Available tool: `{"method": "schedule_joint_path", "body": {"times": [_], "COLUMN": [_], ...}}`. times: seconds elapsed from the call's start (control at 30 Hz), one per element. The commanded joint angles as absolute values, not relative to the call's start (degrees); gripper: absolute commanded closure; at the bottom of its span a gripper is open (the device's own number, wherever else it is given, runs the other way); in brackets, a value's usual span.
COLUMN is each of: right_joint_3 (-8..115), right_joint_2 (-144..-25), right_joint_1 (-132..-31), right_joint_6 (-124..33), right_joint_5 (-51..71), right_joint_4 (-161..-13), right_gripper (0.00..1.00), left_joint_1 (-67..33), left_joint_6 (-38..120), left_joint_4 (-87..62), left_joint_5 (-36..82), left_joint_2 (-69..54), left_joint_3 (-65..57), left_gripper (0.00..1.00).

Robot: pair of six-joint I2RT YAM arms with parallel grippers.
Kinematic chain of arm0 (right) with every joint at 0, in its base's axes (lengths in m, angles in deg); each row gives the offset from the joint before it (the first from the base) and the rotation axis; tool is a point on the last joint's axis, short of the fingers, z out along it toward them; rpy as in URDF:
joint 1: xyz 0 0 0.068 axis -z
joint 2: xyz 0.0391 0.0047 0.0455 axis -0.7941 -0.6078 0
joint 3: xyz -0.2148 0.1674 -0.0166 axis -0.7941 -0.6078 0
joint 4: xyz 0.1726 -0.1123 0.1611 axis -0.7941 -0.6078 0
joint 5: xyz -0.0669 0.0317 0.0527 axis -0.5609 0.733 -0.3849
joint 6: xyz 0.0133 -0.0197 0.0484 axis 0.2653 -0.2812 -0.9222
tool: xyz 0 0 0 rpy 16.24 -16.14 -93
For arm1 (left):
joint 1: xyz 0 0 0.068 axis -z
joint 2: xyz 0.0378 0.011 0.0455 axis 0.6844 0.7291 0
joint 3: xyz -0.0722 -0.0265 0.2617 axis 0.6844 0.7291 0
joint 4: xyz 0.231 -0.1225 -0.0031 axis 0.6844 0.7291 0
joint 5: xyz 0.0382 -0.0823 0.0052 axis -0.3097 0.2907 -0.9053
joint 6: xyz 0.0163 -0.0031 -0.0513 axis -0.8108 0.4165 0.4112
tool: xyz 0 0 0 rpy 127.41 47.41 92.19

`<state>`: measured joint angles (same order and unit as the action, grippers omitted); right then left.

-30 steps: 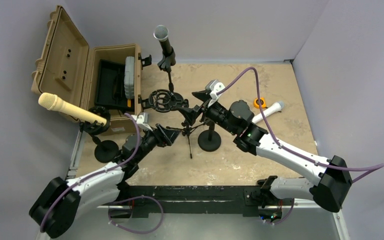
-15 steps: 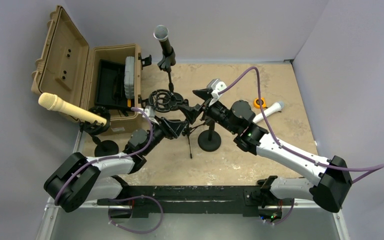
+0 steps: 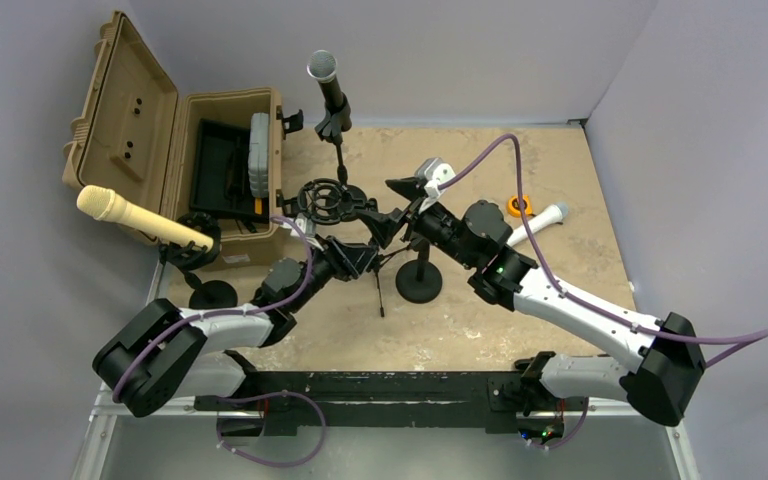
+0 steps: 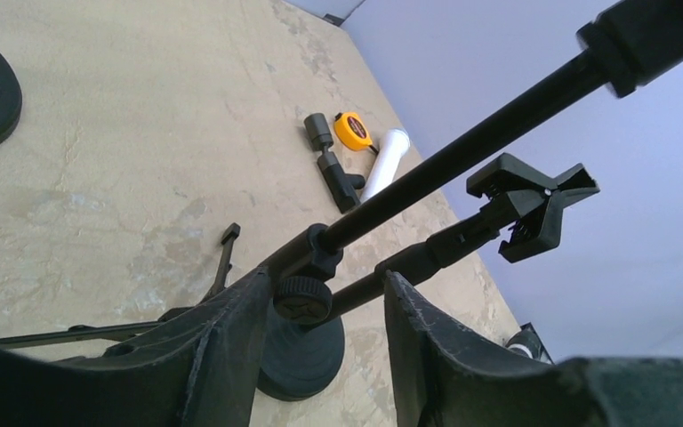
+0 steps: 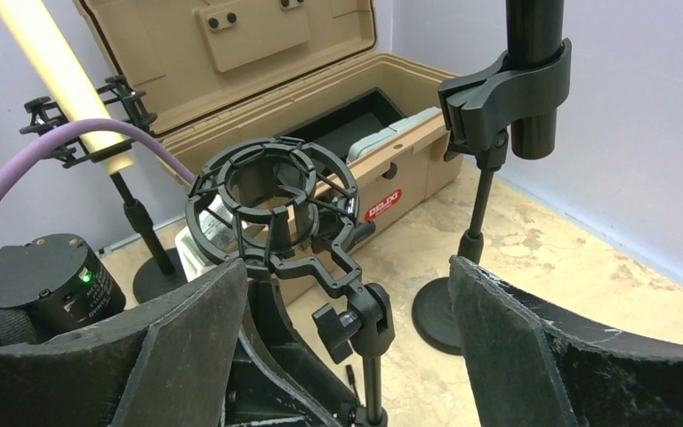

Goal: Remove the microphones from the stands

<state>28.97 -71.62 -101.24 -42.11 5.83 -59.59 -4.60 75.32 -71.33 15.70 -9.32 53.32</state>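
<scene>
Standing nearly upright in the clip (image 5: 507, 93) of the rear stand (image 5: 478, 213), the black microphone (image 5: 534, 36) is judged the likeliest thing to be freed, though the task does not say which. A beige microphone (image 3: 138, 220) is also held in a stand at the far left, tilted, and a white microphone (image 3: 540, 222) is seen lying loose on the table (image 3: 540, 160).

The black microphone's long axis is set close to vertical, so an upward pull along that axis is called for. From the right gripper (image 5: 347, 265) it is found ahead and off to the right, beyond the empty shock mount (image 5: 271, 200), which is framed between that gripper's fingers without being touched. Those jaws are spread wide and nothing is held. The right arm is judged the nearer of the two.

The left gripper (image 4: 327, 283) is placed lower, its jaws part-way open and straddling the knob (image 4: 302, 300) of a thin stand pole (image 4: 462, 147). A gap is seen on one side, so no firm grip is shown. Which stand that pole belongs to cannot be told.
</scene>
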Motion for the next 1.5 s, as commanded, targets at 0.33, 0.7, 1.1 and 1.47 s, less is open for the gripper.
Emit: {"method": "schedule_joint_path", "body": {"times": [0.33, 0.7, 1.1, 1.47], "right_joint_3": [28.48, 28.23, 27.82, 27.40], "right_joint_2": [-68.95, -68.71, -68.77, -68.99], "right_joint_1": [-100.92, -100.91, -100.91, -100.96], "right_joint_6": [-41.12, -41.11, -41.25, -42.31], "right_joint_5": [4.57, 4.92, 5.34, 4.78], "right_joint_4": [-56.94, -57.00, -56.82, -57.14], "right_gripper": [0.19, 0.19, 0.19, 0.19], "left_joint_1": [-3.89, -7.11, -6.98, -6.96], "left_joint_6": [80.49, 109.17, 142.54, 135.91], "left_joint_4": [-66.37, -58.62, -89.98, -79.21], "left_joint_5": [11.83, 17.30, 11.70, 12.95], "left_joint_2": [-8.47, -8.30, 7.03, -1.23], "left_joint_3": [50.34, 48.94, 57.21, 58.18], "left_gripper": [0.83, 1.00, 1.00, 0.51]}}
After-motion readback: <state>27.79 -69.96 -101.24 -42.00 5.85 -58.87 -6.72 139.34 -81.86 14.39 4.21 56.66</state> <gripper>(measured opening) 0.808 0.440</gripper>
